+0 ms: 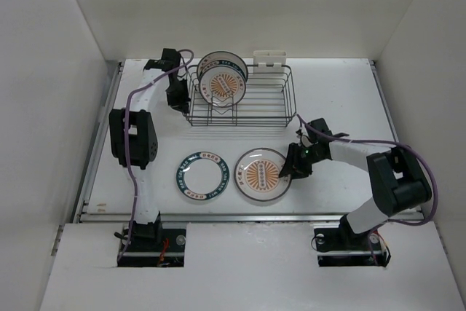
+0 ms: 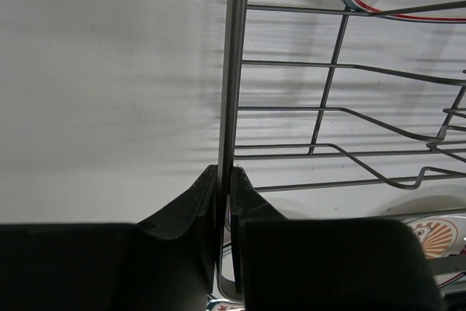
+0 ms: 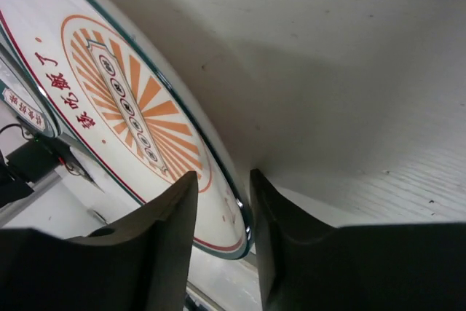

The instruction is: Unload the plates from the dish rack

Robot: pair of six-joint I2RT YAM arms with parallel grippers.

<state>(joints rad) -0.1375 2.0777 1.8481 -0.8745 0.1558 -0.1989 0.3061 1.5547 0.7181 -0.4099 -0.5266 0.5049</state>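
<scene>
Flat on the near white table [image 1: 342, 107], between white walls, lie a teal-rimmed round plate [image 1: 203, 174] left and an orange-sunburst round plate [image 1: 256, 174], its right rim straddled by the right gripper [image 3: 222, 186]. Farther, the dark wire dish rack [image 1: 266, 100] holds upright sunburst plates [image 1: 222, 79]; the left gripper [image 2: 226, 174] clamps its left wire.

left arm [image 1: 131, 140]: had black joints, white links, a purple cable [image 1: 132, 180].
right arm [image 1: 386, 180]: looked the same, plus a green wrist light [image 1: 307, 152].
jaws: were matte black, tapered.
bases [image 1: 149, 237]: were black.
</scene>
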